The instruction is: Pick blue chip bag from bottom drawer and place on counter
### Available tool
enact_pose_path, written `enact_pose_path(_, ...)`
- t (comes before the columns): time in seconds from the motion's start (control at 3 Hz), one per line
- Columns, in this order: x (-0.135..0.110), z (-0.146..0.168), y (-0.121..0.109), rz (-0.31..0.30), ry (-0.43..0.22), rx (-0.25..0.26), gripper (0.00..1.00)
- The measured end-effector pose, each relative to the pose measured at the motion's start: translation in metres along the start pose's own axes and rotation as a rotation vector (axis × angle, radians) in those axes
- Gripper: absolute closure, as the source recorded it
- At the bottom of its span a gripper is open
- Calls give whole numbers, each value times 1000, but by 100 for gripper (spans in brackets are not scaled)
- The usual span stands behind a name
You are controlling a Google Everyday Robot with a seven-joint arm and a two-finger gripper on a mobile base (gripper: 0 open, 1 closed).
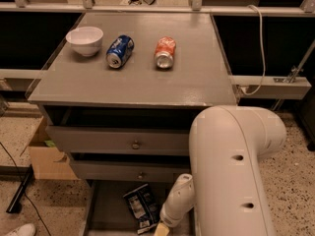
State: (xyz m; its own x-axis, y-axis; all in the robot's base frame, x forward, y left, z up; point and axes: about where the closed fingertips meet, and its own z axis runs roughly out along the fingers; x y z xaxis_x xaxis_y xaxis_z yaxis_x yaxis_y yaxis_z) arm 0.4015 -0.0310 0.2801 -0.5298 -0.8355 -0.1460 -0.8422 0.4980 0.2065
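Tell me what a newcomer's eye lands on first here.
The bulky white arm fills the lower right, its gripper low at the bottom edge beside the blue chip bag lying in the open bottom drawer. On the counter sit a white bowl, a blue can and an orange can, both on their sides.

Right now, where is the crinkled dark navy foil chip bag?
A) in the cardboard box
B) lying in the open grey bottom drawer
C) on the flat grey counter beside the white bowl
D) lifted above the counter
B: the blue chip bag lies on the floor of the bottom drawer, with the gripper low, close by its right side.
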Motion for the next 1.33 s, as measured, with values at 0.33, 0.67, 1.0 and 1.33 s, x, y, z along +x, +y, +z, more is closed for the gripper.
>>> enact_pose_path(0.33,-6,18,-13,70,-35,3,0)
enact_pose_path(0.67,-15,23,-28,129,-72,18,0)
enact_pose_path(1.0,-16,24,-28,136,-74,18,0)
enact_pose_path(1.33,-16,30,-24,141,-74,4,0)
